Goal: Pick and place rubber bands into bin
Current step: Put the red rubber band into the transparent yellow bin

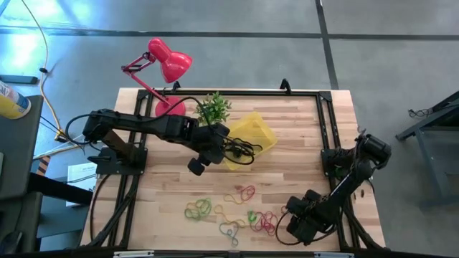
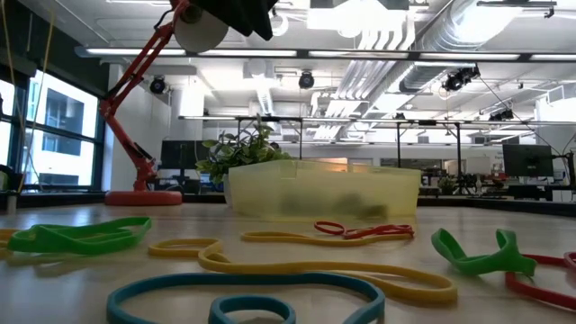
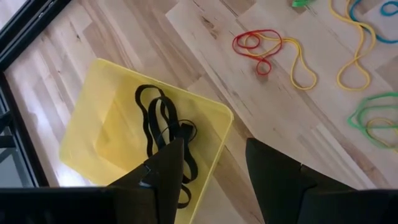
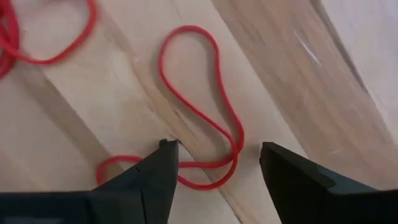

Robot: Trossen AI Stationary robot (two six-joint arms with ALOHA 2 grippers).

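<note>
Left gripper [image 1: 219,147], jaws parted and empty, hangs over the near rim of the bin [image 1: 262,127]: shallow translucent yellow plastic holding floppy black rubber bands [image 3: 163,124]. Thin coloured rubber bands [image 1: 237,211] lie loose on the pale wood-plank counter [image 1: 165,193] near its front edge. Right gripper [image 4: 214,162], open, straddles a red band [image 4: 205,118] there.

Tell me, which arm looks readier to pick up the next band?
The right. Its open pincer hangs just over a red band, while the left pincer is over the bin.
</note>
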